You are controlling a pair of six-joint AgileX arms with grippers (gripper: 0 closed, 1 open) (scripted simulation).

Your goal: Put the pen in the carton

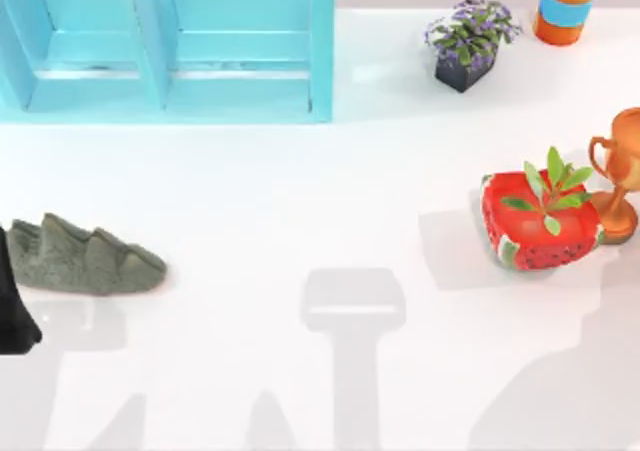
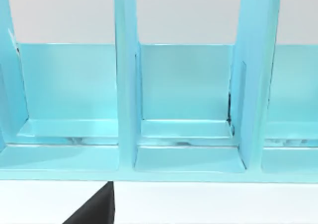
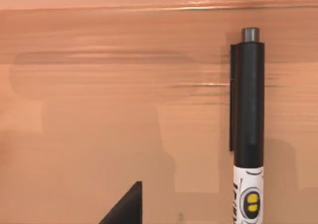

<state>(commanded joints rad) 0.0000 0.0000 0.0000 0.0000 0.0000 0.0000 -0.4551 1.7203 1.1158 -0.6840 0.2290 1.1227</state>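
Where brown fills the right wrist view, the pen (image 3: 248,124) lies.

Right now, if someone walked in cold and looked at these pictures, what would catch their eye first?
Probably the big turquoise shelf rack across the top view's far left, its upright dividers facing the left wrist camera. Next, the watermelon-patterned red pot with a green sprout at the right, beside a copper trophy, and the jagged grey rock at the left edge. In the right wrist view, the black pen lies on a tan surface.

Left arm (image 1: 15,306) at the table's left edge, low and dark.
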